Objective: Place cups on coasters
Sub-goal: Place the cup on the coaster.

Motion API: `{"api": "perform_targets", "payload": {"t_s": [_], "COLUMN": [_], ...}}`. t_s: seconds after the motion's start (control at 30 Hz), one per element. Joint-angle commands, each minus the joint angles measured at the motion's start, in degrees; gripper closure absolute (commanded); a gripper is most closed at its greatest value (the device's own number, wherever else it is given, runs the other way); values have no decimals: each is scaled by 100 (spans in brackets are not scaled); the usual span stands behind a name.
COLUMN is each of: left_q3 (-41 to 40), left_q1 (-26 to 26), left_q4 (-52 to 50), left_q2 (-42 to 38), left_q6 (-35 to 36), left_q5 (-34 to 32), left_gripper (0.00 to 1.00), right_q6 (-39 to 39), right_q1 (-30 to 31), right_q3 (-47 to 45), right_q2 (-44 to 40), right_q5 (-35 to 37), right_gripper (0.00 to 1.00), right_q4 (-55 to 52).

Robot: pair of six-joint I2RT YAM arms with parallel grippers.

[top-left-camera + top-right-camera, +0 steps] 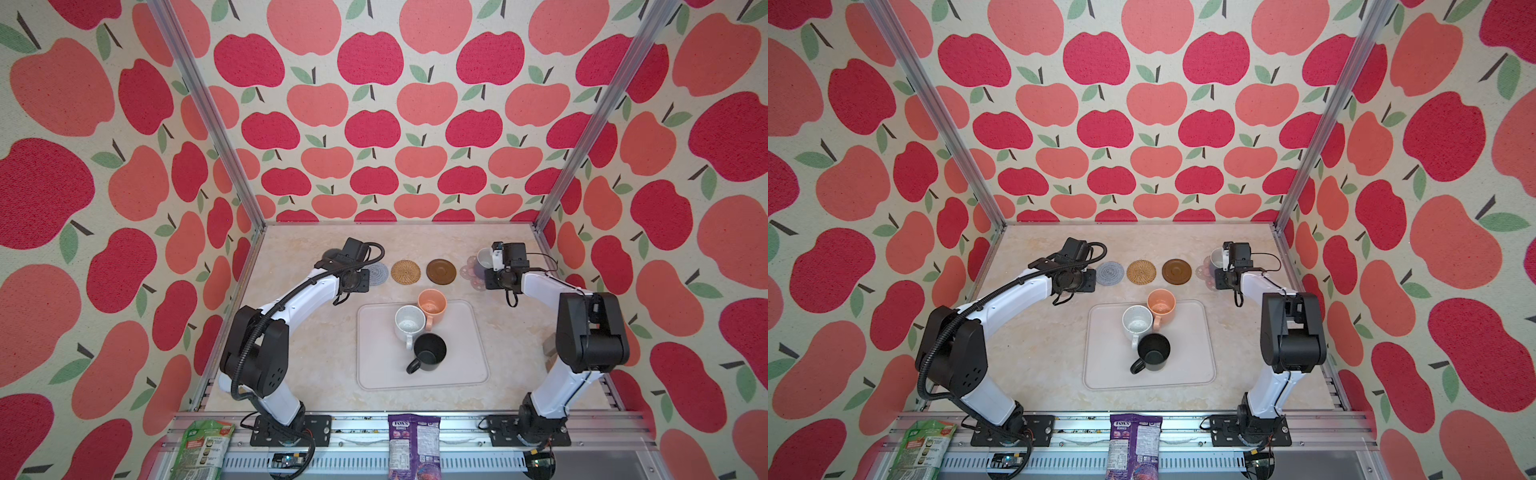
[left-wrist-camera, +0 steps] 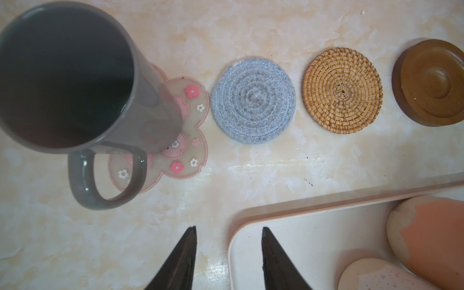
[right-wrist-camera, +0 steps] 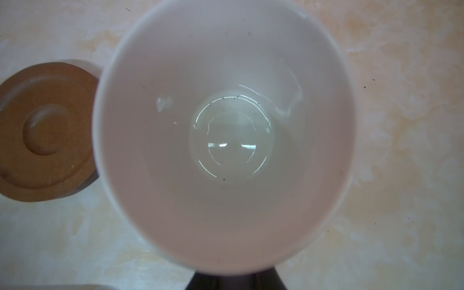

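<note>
Left tool: my left tool (image 2: 229,228) hangs released and empty, its jaws apart above the counter (image 1: 311,353) at the tray's corner.
Grey cup: the grey cup (image 2: 67,75) stands upright on a pink flower coaster (image 2: 190,125), handle on the side facing my left tool. It sits off-centre, so several petals show.
Right tool: my right tool (image 1: 494,259) is clenched on the white-lined cup (image 3: 226,125) (the grip point itself is hidden) and carries it upright, I judge so the base meets the mat flat.
White-lined cup: empty, over the second flower coaster (image 1: 471,272). I cannot tell whether it has touched down.
Free coasters: the grey-blue coaster (image 2: 252,100), rattan coaster (image 2: 342,90) and brown coaster (image 2: 431,82) lie in a row, all bare.
Tray: the tray (image 2: 301,208) holds the peach cup (image 1: 432,305), white cup (image 1: 409,322) and black cup (image 1: 430,351), bunched together, upright and empty.
Progress: three cups are left to move.
</note>
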Motion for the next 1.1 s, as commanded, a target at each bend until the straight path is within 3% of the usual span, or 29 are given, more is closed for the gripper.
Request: {"api": "perform_targets", "payload": {"t_s": [0.0,0.57,1.07], "left_q3": [193,253,-124], "left_q1": [-36,-69,-246], "left_q4": [-131,-184,-305], "left_q2": [95,-26,-602], "left_q6": [-61,-51,-153], "left_q5": [3,39,29], "left_gripper": [55,55,55], "right_q6": [34,211,677], "right_q1": [-5,-5,13], "right_q3": [330,235,-192], "right_q2": [56,-212,-1327], "right_q5": [-22,51,-59], "right_gripper": [91,57,52], "right_q4": [50,-447,-1027]}}
